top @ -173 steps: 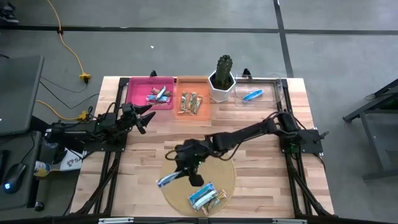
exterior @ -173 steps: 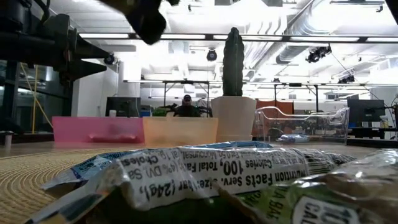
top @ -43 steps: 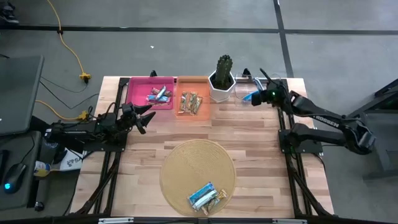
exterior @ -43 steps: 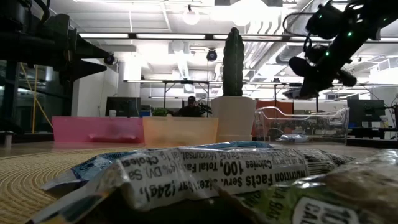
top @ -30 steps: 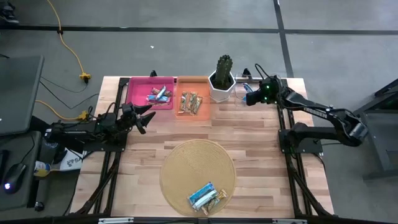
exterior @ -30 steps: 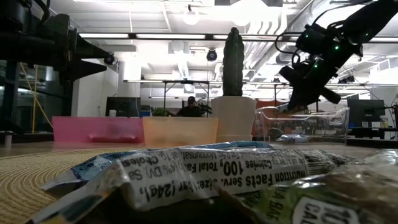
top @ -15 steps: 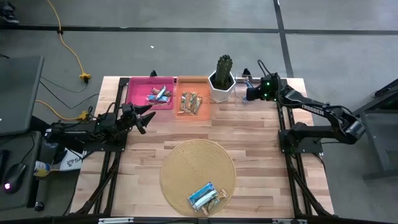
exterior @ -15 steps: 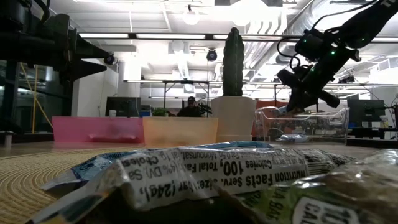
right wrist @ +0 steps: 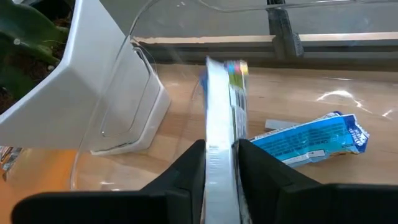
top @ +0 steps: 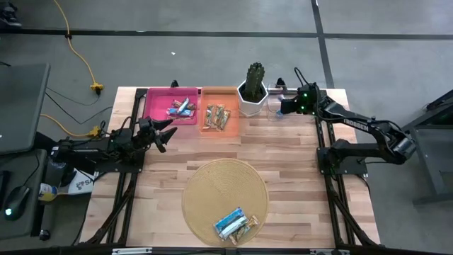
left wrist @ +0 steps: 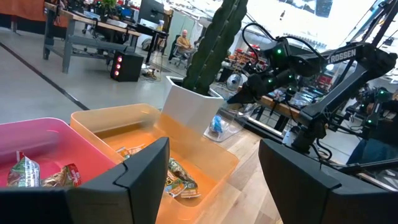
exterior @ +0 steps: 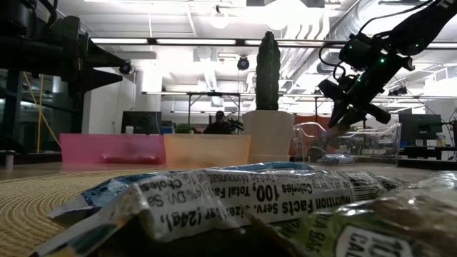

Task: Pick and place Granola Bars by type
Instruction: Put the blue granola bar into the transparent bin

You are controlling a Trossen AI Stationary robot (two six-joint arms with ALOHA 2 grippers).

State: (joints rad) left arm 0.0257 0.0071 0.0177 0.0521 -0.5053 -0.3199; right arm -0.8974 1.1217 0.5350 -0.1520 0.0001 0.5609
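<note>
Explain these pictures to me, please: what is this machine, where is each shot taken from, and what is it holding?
These are two dark robot arms at a wooden table, each ending in a two-finger gripper. One camera looks straight down, one sits at table height, and one rides on each wrist.

At the back stand a pink bin and an orange bin, both holding wrapped granola bars, then a cactus in a white pot and a clear bin. In front lies a round woven mat with a few bars left on it.

The right gripper reaches over the clear bin, and its wrist camera shows a thin wrapped bar edge-on between its fingers, above a blue bar already lying inside. The left gripper waits, open, near the pink bin.
</note>
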